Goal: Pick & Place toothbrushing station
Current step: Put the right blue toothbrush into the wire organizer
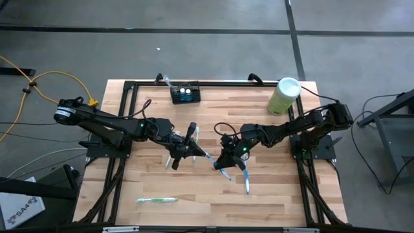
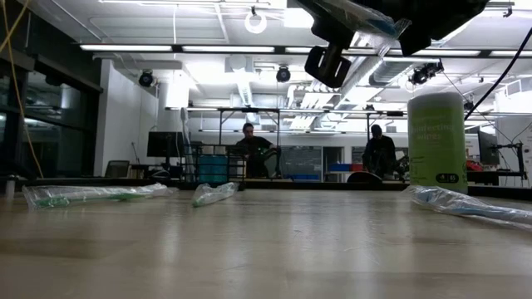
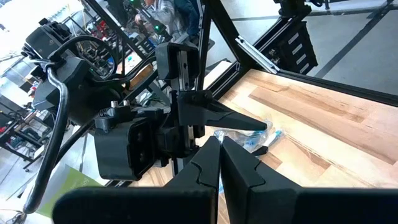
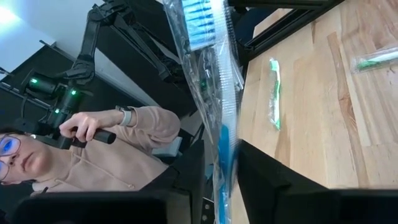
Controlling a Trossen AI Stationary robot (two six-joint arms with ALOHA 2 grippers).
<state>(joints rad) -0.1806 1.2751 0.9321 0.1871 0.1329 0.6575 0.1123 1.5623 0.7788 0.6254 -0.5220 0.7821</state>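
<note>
High view shows a wooden surface (image 1: 272, 188) with two dark arms reaching in toward the middle. The toothbrushing station (image 1: 185, 94), a small black box with slots, sits at the far edge of the surface, a bit left of the middle, and no hand touches it. The left hand (image 1: 189, 145) is near the middle of the surface, well apart from the station. In the left wrist view its two fingers (image 3: 249, 171) are pressed together with the end of the right hand's blue toothbrush between them. The right hand (image 1: 226, 159) is just right of the left hand, and the two are close to each other. In the right wrist view the right hand (image 4: 219, 168) grips a blue toothbrush in a clear wrapper (image 4: 208, 74), which sticks out past the fingers. Another blue wrapped toothbrush (image 1: 246, 181) lies on the surface just near of the right hand. A green wrapped toothbrush (image 1: 156, 200) lies near the front, left of the middle. A pale green can with a white lid (image 1: 284, 96) stands at the far right. In the right wrist view a person in a light top (image 4: 118, 149) sits beyond the surface, holding a dark handle.
</note>
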